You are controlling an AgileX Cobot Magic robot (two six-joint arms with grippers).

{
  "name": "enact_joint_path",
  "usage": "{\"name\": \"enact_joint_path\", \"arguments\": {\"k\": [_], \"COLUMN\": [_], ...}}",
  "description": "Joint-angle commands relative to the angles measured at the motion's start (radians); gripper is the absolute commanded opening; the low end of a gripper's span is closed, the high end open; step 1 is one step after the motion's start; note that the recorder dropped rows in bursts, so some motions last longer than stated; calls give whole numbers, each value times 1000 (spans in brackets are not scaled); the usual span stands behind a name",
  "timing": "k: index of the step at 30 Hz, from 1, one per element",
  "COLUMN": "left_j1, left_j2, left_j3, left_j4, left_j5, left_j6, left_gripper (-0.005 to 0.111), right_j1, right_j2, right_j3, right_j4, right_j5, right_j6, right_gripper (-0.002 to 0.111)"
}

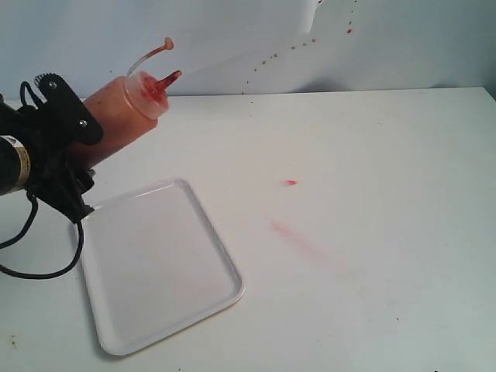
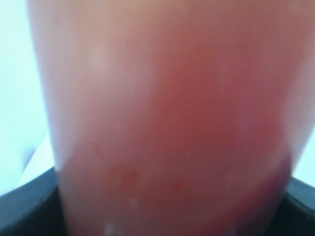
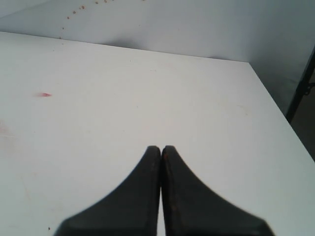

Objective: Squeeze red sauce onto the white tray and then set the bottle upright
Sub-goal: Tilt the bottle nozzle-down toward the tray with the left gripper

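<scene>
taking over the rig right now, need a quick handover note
Left end effector: shut on the translucent orange-red plastic squeeze bottle, held tilted, clear of the table, red nozzle uncapped.
Right end effector: shut, empty, above the white table.
Flat white rectangular plastic tray: on the table beside the left end effector, no sauce on it.
Small red spot on the table, off the tray.
Done: bottle grasped. Left: squeeze sauce onto tray, stand bottle upright.

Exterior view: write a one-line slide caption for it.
Left gripper holds the bottle tilted, nozzle uncapped, beside the clean white tray.
</scene>
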Motion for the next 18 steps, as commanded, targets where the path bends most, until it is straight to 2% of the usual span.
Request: {"name": "enact_joint_path", "arguments": {"k": [1,9,15,18], "left_j1": [1,1,1,1], "left_j2": [-14,-50,-125,-187], "left_j3": [-4,-4,32,59], "left_j4": [-3,-4,-32,-40], "left_j5": [64,96,169,130], "left_j6": [73,161,318,332], "left_gripper": [0,0,0,0], "right_j1": [0,0,0,0], "right_j2": [-6,-6,-6,-6], "right_j3": [3,3,3,3], "right_j4": [2,2,2,2], "right_j5": [-1,-1,-1,-1], "right_j6": [3,3,3,3], "right_gripper": [0,0,0,0]}}
